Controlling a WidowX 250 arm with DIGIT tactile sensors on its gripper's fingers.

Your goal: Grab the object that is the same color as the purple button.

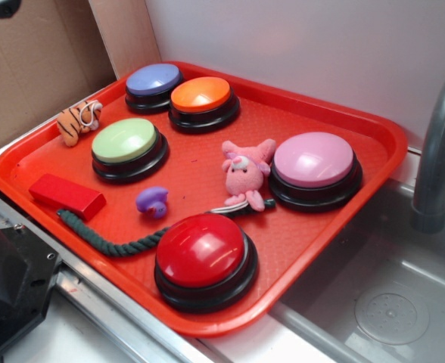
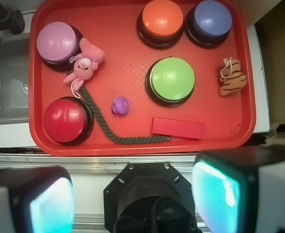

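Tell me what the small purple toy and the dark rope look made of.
Small purple toy: likely smooth moulded plastic or rubber, with a soft highlight on its curl. Dark rope: twisted fibre, probably cotton; matte, with visible strand twists.

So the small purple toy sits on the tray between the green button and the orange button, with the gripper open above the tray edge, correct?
Not quite. The small purple toy lies between the green button and the red button, not the orange button; the wrist view shows it. The rest stands: it sits on the tray, and the gripper is open near the tray's edge.
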